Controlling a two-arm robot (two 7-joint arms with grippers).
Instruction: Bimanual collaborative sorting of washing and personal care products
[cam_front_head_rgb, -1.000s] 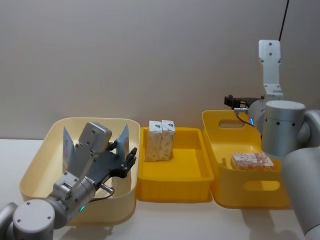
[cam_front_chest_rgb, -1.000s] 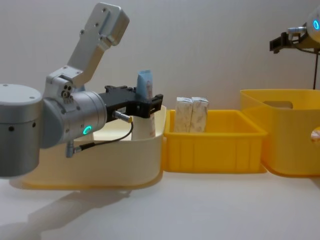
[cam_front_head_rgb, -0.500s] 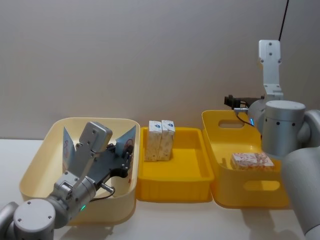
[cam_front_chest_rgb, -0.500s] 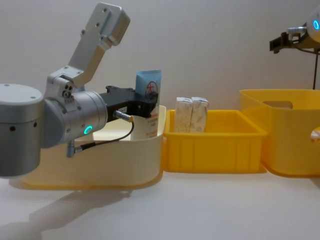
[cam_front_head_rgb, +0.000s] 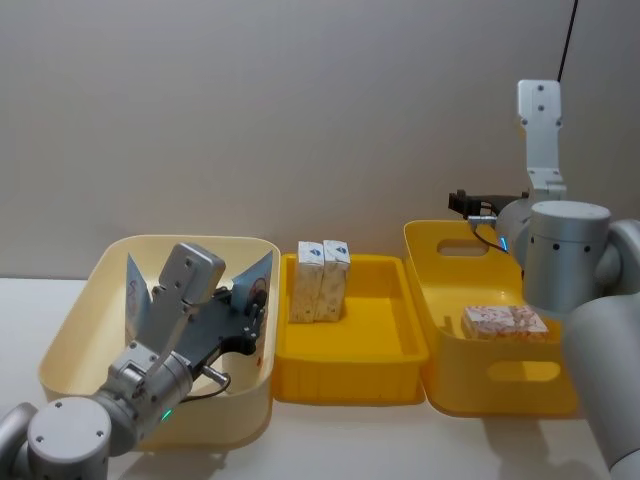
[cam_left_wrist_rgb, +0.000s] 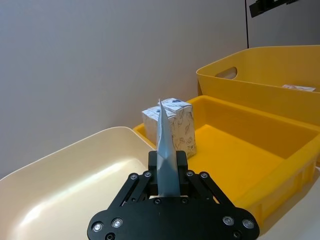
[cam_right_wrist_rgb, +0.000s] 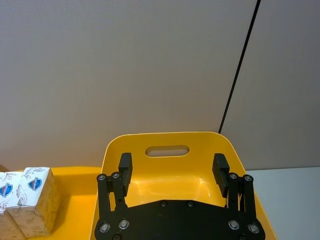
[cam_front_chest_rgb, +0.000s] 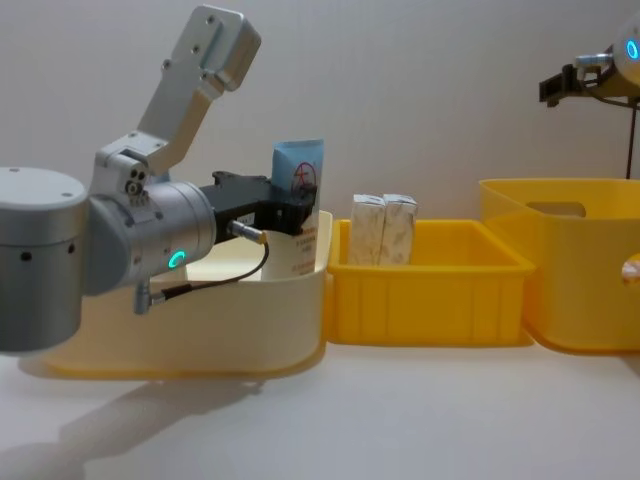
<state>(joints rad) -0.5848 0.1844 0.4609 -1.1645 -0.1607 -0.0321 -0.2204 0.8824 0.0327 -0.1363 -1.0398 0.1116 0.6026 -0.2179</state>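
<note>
While the right gripper (cam_right_wrist_rgb: 172, 167) hangs wide open and empty over the deep yellow bin (cam_right_wrist_rgb: 165, 137), the left gripper (cam_front_chest_rgb: 297, 212) pinches a squeeze tube (cam_front_chest_rgb: 298, 165) upright, broad crimped end up, at the right end of the cream bin (cam_front_chest_rgb: 200, 315).

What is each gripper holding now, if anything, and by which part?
The left gripper holds a pale blue squeeze tube near its middle, wide end up. The right gripper is open, holding nothing.
</note>
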